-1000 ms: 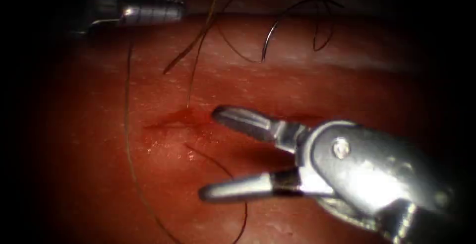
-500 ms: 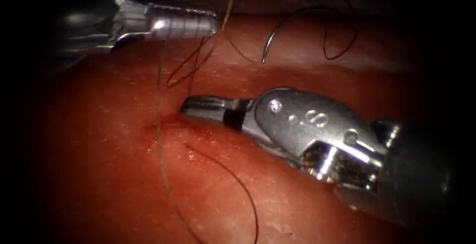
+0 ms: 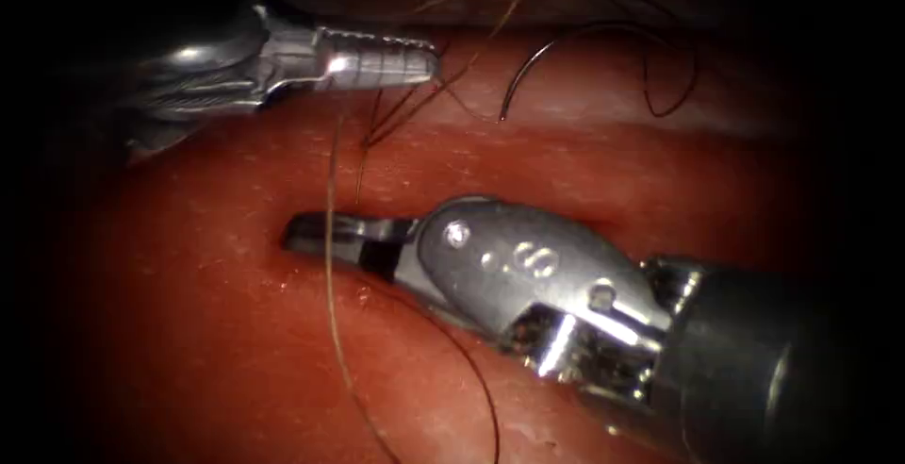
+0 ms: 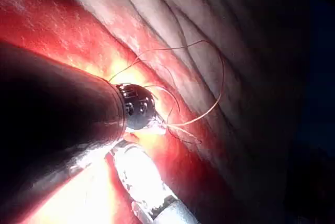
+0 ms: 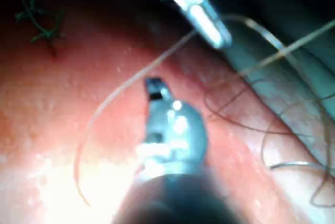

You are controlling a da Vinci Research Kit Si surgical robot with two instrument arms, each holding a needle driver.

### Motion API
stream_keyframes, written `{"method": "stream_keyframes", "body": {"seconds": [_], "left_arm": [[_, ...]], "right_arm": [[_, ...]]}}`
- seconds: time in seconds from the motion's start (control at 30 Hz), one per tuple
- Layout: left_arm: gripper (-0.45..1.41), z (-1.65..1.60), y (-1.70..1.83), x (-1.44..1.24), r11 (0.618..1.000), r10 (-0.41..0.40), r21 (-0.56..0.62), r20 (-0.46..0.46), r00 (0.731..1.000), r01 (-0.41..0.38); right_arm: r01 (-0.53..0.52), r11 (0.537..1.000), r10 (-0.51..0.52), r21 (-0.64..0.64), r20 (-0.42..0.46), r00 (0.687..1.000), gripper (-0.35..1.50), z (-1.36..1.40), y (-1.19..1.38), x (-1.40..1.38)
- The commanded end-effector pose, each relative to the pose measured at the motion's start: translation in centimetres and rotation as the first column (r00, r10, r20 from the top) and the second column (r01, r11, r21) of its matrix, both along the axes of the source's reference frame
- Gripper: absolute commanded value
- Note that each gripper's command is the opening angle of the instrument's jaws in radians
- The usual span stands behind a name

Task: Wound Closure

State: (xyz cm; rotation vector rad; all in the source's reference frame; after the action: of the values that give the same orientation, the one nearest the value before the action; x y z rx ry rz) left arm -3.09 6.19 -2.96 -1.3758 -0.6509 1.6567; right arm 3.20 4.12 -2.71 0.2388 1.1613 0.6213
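The right tool (image 3: 325, 235) lies nearest, its jaws closed together with the tip resting at the cut (image 3: 302, 242) in the tissue (image 3: 189, 351); whether they pinch thread or tissue cannot be told. A strand of thread (image 3: 332, 275) crosses over that tip and runs up to the left tool (image 3: 429, 60), whose jaws look clenched where the thread meets them. Farthest off, the needle (image 3: 528, 68) lies loose on the tissue, right of the cut, held by neither tool. It looks stiff, thin and slippery, probably best gripped on its body away from the point; the thread looks limp and light.
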Motion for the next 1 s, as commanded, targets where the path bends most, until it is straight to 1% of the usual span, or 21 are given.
{"method": "stream_keyframes", "body": {"seconds": [0.03, 0.1, 0.2, 0.27, 0.3, 0.33, 0.4, 0.47, 0.63, 0.67, 0.77, 0.8, 0.9, 0.93, 1.0], "left_arm": [[-0.35, 0.06, 0.04, -0.07, 1.000, -0.004, 0.003, 0.005, 1.000, 0.004], [-0.35, 0.06, 0.05, -0.09, 1.000, -0.008, 0.007, 0.008, 1.000, 0.008], [-0.35, 0.08, 0.08, -0.14, 1.000, -0.012, 0.009, 0.025, 1.000, 0.012], [-0.35, 0.12, 0.10, -0.17, 1.000, -0.010, 0.014, 0.052, 0.999, 0.009], [-0.35, 0.17, 0.11, -0.18, 1.000, -0.015, 0.020, 0.076, 0.997, 0.013], [-0.35, 0.26, 0.12, -0.19, 1.000, -0.014, 0.019, 0.100, 0.995, 0.012], [-0.35, 0.36, 0.12, -0.19, 0.999, -0.022, 0.025, 0.131, 0.991, 0.019], [-0.35, 0.56, 0.13, -0.16, 0.999, -0.032, 0.031, 0.182, 0.983, 0.026], [-0.35, 0.86, 0.15, -0.01, 1.000, -0.024, 0.021, 0.226, 0.974, 0.020], [-0.35, 0.97, 0.15, 0.06, 1.000, -0.019, 0.016, 0.237, 0.971, 0.016], [-0.35, 1.07, 0.13, 0.12, 1.000, -0.012, 0.010, 0.249, 0.968, 0.010], [-0.35, 1.14, 0.11, 0.15, 1.000, -0.012, 0.001, 0.260, 0.965, 0.012], [-0.35, 1.16, 0.09, 0.18, 1.000, -0.014, 0.001, 0.274, 0.961, 0.015], [-0.35, 1.14, 0.07, 0.20, 1.000, -0.017, 0.000, 0.283, 0.959, 0.018], [-0.35, 1.11, 0.05, 0.22, 1.000, -0.024, 0.000, 0.289, 0.957, 0.025]], "right_arm": [[0.001, 1.000, -0.001, -0.001, -0.012, 1.000, -0.35, 0.06, 0.00, 0.12], [0.002, 1.000, -0.002, -0.002, -0.021, 1.000, -0.35, 0.07, 0.01, 0.16], [0.004, 1.000, -0.004, 0.007, -0.056, 0.998, -0.35, 0.12, 0.00, 0.22], [-0.005, 1.000, 0.007, 0.023, -0.090, 0.996, -0.35, 0.15, -0.01, 0.23], [-0.011, 0.999, 0.016, 0.040, -0.125, 0.992, -0.35, 0.17, -0.02, 0.24], [-0.021, 0.998, 0.031, 0.060, -0.173, 0.984, -0.35, 0.16, -0.03, 0.24], [-0.041, 0.996, 0.059, 0.084, -0.229, 0.972, -0.35, 0.16, -0.03, 0.24], [-0.059, 0.992, 0.090, 0.115, -0.287, 0.954, -0.35, 0.15, -0.03, 0.23], [-0.074, 0.987, 0.119, 0.142, -0.339, 0.933, -0.35, 0.14, -0.05, 0.16], [-0.083, 0.984, 0.137, 0.159, -0.366, 0.920, -0.35, 0.13, -0.04, 0.13], [-0.095, 0.979, 0.162, 0.179, -0.408, 0.898, -0.35, 0.11, -0.02, 0.08], [-0.103, 0.976, 0.178, 0.191, -0.436, 0.882, -0.35, 0.10, -0.01, 0.05], [-0.133, 0.971, 0.208, 0.197, -0.436, 0.875, -0.35, 0.09, 0.01, 0.01], [-0.168, 0.964, 0.246, 0.208, -0.442, 0.862, -0.35, 0.10, 0.03, -0.05], [-0.205, 0.954, 0.284, 0.219, -0.445, 0.849, -0.35, 0.12, 0.06, -0.10]]}}
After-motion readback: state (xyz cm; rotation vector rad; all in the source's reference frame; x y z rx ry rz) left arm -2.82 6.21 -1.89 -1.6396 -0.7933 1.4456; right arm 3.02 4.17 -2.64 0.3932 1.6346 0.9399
